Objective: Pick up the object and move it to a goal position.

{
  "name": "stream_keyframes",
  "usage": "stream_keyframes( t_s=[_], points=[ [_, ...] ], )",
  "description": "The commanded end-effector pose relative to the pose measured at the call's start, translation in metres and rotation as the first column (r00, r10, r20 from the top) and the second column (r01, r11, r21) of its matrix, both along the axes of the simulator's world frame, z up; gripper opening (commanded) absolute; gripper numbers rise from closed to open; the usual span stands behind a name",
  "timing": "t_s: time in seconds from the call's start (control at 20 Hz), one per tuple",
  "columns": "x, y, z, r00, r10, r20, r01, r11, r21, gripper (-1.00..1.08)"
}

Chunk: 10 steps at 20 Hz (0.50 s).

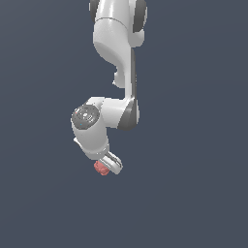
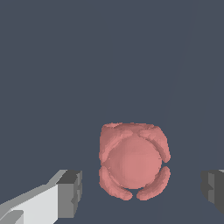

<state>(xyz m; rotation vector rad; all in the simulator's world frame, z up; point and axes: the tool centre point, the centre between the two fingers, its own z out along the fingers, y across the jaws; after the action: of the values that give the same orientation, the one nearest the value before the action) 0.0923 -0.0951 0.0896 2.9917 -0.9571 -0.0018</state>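
Note:
The object point(image 2: 133, 162) is a small lumpy red-pink ball with a bumpy surface, resting on the dark grey floor. In the exterior view the object point(image 1: 101, 167) peeks out just below the white arm's hand. My gripper point(image 2: 142, 190) is open, its two grey pads standing on either side of the ball with a gap to each; one finger point(image 2: 70, 192) is plain, the other shows only at the frame's edge. In the exterior view the gripper point(image 1: 110, 165) sits right at the ball, on its right side in that view, and partly covers it.
The white arm point(image 1: 118, 58) comes down from the top of the exterior view and bends over the ball. Around it lies only plain dark grey floor point(image 1: 193, 193).

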Motion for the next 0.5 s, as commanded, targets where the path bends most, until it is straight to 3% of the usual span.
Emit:
stream_keyframes(
  t_s=[0.0,0.45],
  points=[
    [0.0,0.0,-0.001,1.0,0.0,0.0,0.0,1.0,0.0,1.0],
    [-0.001,0.0,-0.043,1.0,-0.004,0.001,0.004,1.0,0.0,1.0]
  ],
)
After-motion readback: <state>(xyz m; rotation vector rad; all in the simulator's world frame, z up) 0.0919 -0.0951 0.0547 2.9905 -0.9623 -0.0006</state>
